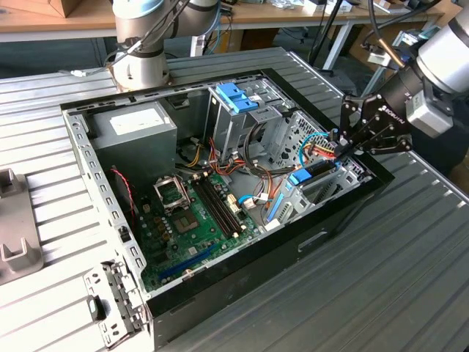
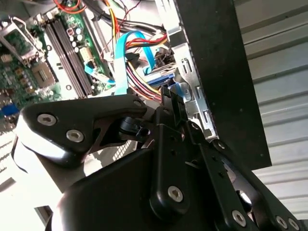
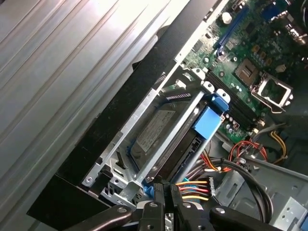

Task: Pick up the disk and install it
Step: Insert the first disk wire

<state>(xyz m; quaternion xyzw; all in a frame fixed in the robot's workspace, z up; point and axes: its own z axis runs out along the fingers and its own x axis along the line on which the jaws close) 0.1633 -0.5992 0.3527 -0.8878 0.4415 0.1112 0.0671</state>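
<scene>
The disk (image 3: 155, 132) is a flat grey metal drive in a light blue carrier. It lies inside the metal drive cage (image 3: 179, 126) at the case's wall on the exterior view's right. A blue latch (image 3: 210, 122) sits on top of that cage, and I see the latch (image 1: 306, 174) in the exterior view too. My gripper (image 3: 163, 193) is at the cage's end, its black fingers drawn together on the cable plugs at the blue end of the carrier. The gripper (image 1: 339, 144) reaches over the case's edge there, and the gripper (image 2: 169, 98) meets the cable plugs.
The open black computer case (image 1: 293, 242) lies on a ribbed metal table. Inside are a green motherboard (image 1: 190, 220), a grey power supply (image 1: 135, 125), a second cage with a blue latch (image 1: 236, 99) and bundled coloured cables (image 1: 319, 147) beside the gripper. A grey fixture (image 1: 15, 227) stands at the exterior view's left.
</scene>
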